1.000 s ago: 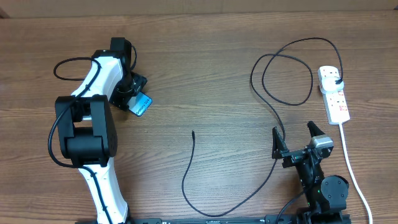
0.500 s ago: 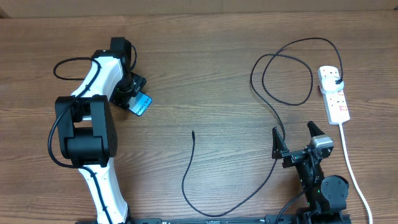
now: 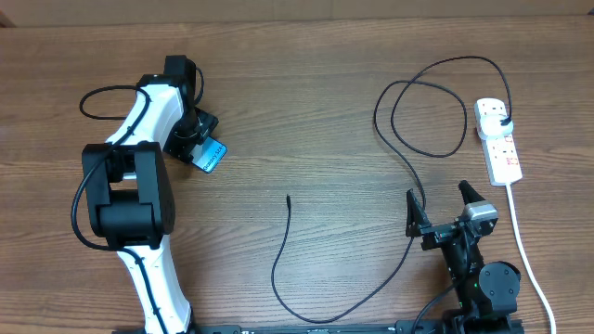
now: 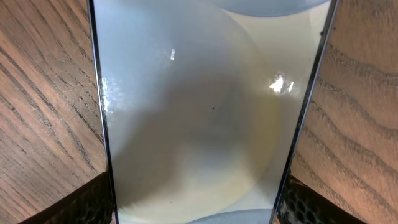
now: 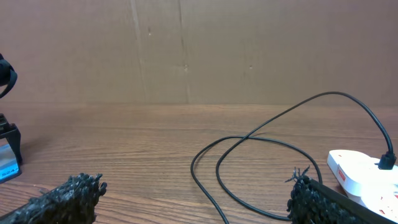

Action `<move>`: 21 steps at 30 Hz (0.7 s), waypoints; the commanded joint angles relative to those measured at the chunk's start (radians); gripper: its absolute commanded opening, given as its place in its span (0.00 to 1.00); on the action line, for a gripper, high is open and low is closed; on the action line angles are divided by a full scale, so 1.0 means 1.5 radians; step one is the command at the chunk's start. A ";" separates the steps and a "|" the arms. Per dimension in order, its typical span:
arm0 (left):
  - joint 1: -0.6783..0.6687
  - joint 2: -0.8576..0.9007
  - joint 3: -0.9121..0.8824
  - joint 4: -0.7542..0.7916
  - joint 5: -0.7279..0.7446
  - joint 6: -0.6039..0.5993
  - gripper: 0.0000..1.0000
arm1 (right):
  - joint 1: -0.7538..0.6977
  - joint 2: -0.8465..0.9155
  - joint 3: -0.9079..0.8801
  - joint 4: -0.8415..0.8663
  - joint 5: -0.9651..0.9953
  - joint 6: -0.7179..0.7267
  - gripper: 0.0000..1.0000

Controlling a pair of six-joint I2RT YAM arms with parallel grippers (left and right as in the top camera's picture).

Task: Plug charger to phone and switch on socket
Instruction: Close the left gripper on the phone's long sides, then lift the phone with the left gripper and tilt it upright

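The phone (image 3: 212,154) lies on the table at the left, its cyan screen partly showing. My left gripper (image 3: 197,141) is down on it; in the left wrist view the phone (image 4: 205,112) fills the frame and both fingers of the left gripper (image 4: 199,208) press its long edges. The charger (image 3: 275,264) runs from its free tip at mid-table in a long curve and loops to its plug head in the socket (image 3: 499,141) at the right. My right gripper (image 3: 436,193) is open and empty beside the cable (image 5: 249,140). The right wrist view also shows the socket (image 5: 360,171).
The socket's white cord (image 3: 525,250) runs down the right side towards the front edge, close to the right arm's base. A black arm cable (image 3: 93,97) loops at the far left. A cardboard wall (image 5: 186,50) stands behind the table.
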 commanded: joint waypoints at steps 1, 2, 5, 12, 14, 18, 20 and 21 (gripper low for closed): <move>0.007 0.006 -0.018 0.007 0.001 0.006 0.04 | -0.001 -0.005 -0.007 0.002 0.004 -0.002 1.00; 0.007 0.006 -0.018 0.007 0.001 0.006 0.04 | -0.001 -0.005 -0.007 0.002 0.004 -0.003 1.00; 0.007 0.005 -0.014 0.006 0.002 0.006 0.04 | -0.001 -0.005 -0.007 0.002 0.004 -0.002 1.00; 0.007 -0.003 0.057 -0.020 0.038 0.031 0.04 | -0.001 -0.005 -0.007 0.002 0.004 -0.002 1.00; 0.007 -0.003 0.087 -0.043 0.037 0.031 0.04 | -0.001 -0.005 -0.007 0.002 0.004 -0.002 1.00; 0.007 -0.004 0.139 -0.071 0.052 0.032 0.04 | -0.001 -0.005 -0.007 0.002 0.004 -0.002 1.00; 0.007 -0.004 0.162 -0.078 0.095 0.040 0.04 | -0.001 -0.005 -0.007 0.002 0.004 -0.002 1.00; 0.007 -0.004 0.170 -0.079 0.117 0.042 0.04 | -0.001 -0.005 -0.007 0.003 0.004 -0.002 1.00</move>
